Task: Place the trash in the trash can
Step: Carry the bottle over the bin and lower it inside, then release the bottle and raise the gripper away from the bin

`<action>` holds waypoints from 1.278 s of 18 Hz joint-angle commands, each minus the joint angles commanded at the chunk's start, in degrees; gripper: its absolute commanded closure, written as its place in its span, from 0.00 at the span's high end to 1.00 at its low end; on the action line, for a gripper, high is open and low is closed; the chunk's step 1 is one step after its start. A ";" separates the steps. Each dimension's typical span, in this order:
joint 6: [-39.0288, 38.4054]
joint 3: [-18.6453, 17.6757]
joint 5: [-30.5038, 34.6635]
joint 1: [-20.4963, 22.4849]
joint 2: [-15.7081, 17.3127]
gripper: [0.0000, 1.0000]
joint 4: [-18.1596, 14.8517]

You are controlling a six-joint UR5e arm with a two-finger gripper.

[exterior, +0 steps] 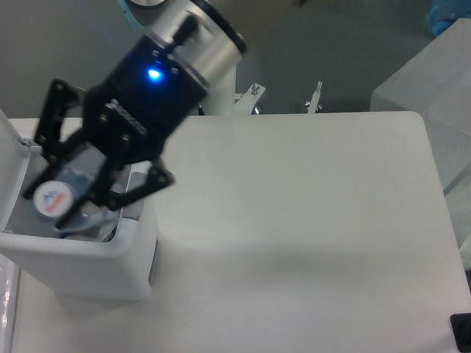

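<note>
Bottle over the bin
gripper [61, 187] pinching the bottle [55, 196] above the trash can [132, 254]; I'd release only once centred.

You see a clear glossy plastic bottle [58, 195], a smooth white plastic trash can [101, 257], and a matt black gripper [76, 188].
</note>
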 joint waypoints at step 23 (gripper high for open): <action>15.03 -15.58 0.62 6.58 4.49 1.00 2.90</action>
